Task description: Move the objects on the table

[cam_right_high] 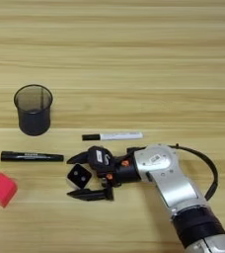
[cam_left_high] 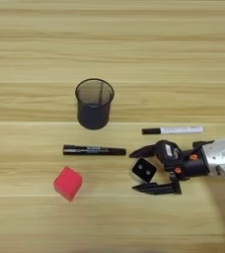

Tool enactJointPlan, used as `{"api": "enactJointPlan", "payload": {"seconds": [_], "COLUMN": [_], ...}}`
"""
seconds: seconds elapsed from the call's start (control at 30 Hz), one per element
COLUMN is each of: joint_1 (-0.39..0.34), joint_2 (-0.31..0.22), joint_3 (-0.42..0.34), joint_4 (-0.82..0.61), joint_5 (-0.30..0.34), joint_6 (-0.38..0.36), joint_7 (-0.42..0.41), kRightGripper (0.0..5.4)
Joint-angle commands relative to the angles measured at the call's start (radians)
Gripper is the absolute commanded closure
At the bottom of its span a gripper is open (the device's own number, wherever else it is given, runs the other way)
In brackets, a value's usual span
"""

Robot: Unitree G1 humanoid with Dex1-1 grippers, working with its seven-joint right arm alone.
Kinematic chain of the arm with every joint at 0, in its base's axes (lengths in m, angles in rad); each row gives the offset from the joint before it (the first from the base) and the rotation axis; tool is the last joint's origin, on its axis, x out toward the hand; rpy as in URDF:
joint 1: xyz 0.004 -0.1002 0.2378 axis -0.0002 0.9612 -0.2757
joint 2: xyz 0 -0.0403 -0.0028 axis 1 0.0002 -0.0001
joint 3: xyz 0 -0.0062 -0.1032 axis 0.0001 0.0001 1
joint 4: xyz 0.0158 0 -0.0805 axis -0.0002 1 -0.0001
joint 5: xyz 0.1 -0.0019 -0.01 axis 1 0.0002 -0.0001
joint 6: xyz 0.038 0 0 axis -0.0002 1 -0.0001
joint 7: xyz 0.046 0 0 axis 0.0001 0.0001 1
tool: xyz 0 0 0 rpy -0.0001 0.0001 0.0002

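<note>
The right gripper point(cam_left_high: 136, 170) has its 2 black fingers spread apart around the black cube point(cam_left_high: 143, 170)

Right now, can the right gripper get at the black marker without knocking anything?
Probably not head-on. The right gripper is open around the dice cube, which sits between its fingers and the black marker further left. It would need to lift or go around first.

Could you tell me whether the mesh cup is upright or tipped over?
Upright: the cup stands on its base on the table, round mouth facing up.
</note>
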Motion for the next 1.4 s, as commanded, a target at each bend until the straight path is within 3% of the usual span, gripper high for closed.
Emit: {"api": "enactJointPlan", "payload": {"seconds": [0.03,0.13,0.63,1.03,1.4], "joint_1": [-0.065,-0.064,-0.1,-0.273,-0.352], "joint_2": [-0.014,-0.012,0.006,0.072,0.157], "joint_3": [-0.019,-0.019,-0.039,-0.125,-0.134], "joint_4": [-0.025,-0.025,0.002,0.061,0.023], "joint_5": [0.007,0.007,0.018,0.041,0.05], "joint_6": [-0.018,-0.019,-0.016,-0.011,-0.007], "joint_7": [-0.041,-0.042,-0.072,-0.208,-0.291], "kRightGripper": [2.03,2.28,2.29,2.29,2.29]}}
